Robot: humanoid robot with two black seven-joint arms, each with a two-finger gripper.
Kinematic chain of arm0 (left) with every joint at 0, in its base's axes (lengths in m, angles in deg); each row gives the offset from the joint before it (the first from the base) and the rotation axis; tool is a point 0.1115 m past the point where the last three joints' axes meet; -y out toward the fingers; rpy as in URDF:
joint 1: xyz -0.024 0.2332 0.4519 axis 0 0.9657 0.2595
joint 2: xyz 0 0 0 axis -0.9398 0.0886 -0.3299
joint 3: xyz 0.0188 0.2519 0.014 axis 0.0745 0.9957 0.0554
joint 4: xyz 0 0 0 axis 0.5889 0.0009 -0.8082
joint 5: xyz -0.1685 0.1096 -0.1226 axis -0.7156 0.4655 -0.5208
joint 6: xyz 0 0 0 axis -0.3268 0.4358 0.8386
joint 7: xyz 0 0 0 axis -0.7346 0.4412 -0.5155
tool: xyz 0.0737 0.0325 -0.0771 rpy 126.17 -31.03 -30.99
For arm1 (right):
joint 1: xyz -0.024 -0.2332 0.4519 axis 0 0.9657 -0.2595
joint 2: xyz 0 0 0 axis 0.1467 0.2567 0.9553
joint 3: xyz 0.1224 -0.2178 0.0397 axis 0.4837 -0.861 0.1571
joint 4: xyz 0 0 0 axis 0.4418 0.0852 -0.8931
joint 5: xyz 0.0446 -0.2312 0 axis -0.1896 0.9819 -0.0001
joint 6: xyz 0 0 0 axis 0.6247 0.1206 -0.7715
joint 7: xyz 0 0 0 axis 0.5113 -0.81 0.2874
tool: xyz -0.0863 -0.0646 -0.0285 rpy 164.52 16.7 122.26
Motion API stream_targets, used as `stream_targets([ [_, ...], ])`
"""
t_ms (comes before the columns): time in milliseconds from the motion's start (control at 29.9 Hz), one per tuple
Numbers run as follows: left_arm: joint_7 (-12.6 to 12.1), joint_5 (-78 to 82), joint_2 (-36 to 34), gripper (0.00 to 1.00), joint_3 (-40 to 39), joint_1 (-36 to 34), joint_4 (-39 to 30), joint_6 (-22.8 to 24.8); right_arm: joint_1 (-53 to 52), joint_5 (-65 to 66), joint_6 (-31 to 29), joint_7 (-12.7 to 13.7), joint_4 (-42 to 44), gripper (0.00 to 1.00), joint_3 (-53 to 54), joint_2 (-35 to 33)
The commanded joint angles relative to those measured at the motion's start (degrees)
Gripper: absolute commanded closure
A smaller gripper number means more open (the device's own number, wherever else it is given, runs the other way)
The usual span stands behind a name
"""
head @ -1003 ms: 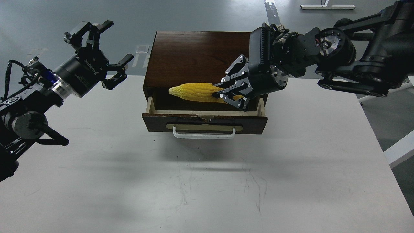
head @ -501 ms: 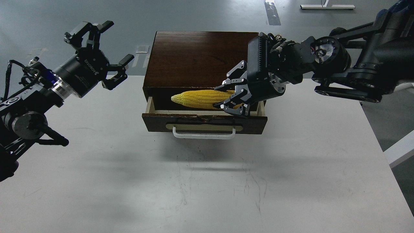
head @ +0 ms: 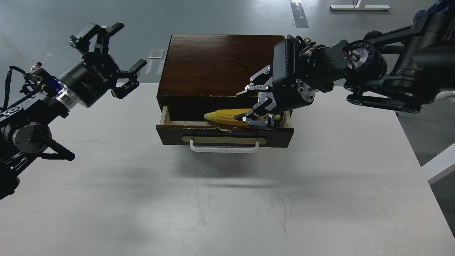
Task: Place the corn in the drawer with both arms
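The yellow corn [head: 225, 116] lies inside the open drawer [head: 224, 134], tip to the left, with its thick right end hidden behind my right gripper's lower fingers [head: 257, 119]. The drawer is pulled out from the dark wooden box [head: 217, 64] and its white bar handle [head: 224, 147] faces me. My right gripper [head: 254, 101] hangs over the drawer's right half with its fingers spread open. My left gripper [head: 113, 53] is open and empty, held above the table's far left edge, well left of the box.
The box stands at the far middle of the white table [head: 227, 199]. Grey floor lies beyond the table's far edge. A white frame leg [head: 439, 167] shows past the table's right edge.
The right gripper's fingers have spread apart. The corn has dropped from above the drawer down into it and shifted right. The left arm has barely moved.
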Motion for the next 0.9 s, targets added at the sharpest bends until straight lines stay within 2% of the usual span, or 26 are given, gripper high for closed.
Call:
stream_targets([
  [0, 0.0, 0.0, 0.0, 0.02, 0.0, 0.0, 0.0, 0.0, -0.9, -5.1, 0.6, 0.0, 0.0, 0.31, 1.6, -1.5],
  [33, 0.0, 0.0, -0.1, 0.02, 0.0, 0.0, -0.1, 0.0, -1.0, -8.8, 0.6, 0.0, 0.0, 0.25, 2.1, -2.0],
  [67, 0.0, 0.0, -0.1, 0.02, 0.0, 0.0, -0.1, 0.0, -1.0, -8.9, 0.6, 0.0, 0.0, 0.25, 2.1, -2.1],
  [134, 0.0, 0.0, -0.2, 0.02, 0.0, 0.0, -0.1, 0.1, -1.1, -16.3, 0.6, 0.0, 0.0, 0.16, 3.3, -3.6],
  [234, 0.1, 0.0, -0.2, 0.02, 0.1, 0.1, -0.1, 0.1, -0.5, -25.0, 0.1, 0.0, -0.1, 0.07, 6.3, -6.7],
  [535, 0.1, 0.0, -0.1, 0.02, -0.5, 0.9, -0.1, 0.3, 8.4, -49.1, -0.6, 0.0, -1.8, 0.07, 15.1, -14.9],
  [735, 0.1, 0.1, 0.2, 0.02, -0.9, 1.5, -0.1, 1.1, 21.1, -64.1, -3.7, 0.0, -4.2, 0.07, 28.8, -20.9],
  [869, 0.1, 0.1, 0.1, 0.02, -1.7, 2.5, -0.2, 1.8, 33.5, -77.0, -5.7, 0.0, -3.9, 0.07, 41.4, -24.5],
])
